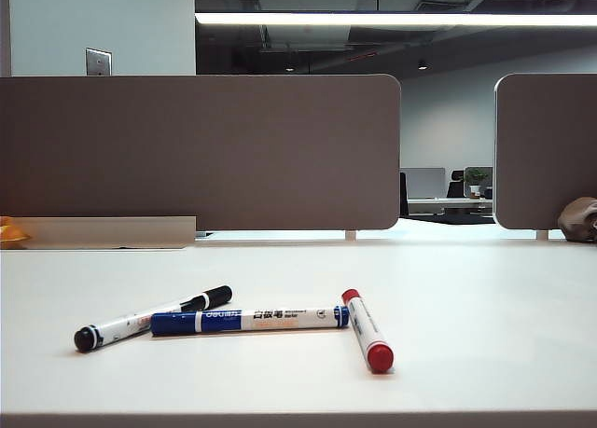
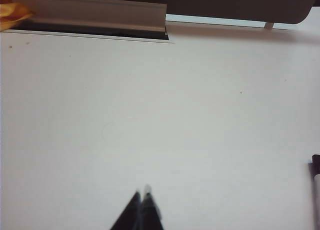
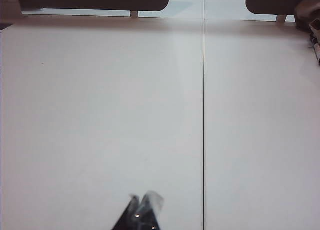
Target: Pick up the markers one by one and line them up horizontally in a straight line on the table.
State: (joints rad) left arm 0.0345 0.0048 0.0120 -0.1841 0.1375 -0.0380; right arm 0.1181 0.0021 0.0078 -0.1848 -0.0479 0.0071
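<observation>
Markers untouched: black (image 1: 149, 319), blue (image 1: 248, 320), red (image 1: 367, 330) lying askew, ends meeting, near table (image 1: 485, 288) front edge. None aligned yet; all three left. Left gripper (image 2: 142, 194) and right gripper (image 3: 141, 200) clenched, empty, above bare tabletop.

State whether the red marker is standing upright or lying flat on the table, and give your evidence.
Lying flat. The red marker rests along its whole barrel on the table, its far end by the blue marker's tip. Neither gripper is near it.
</observation>
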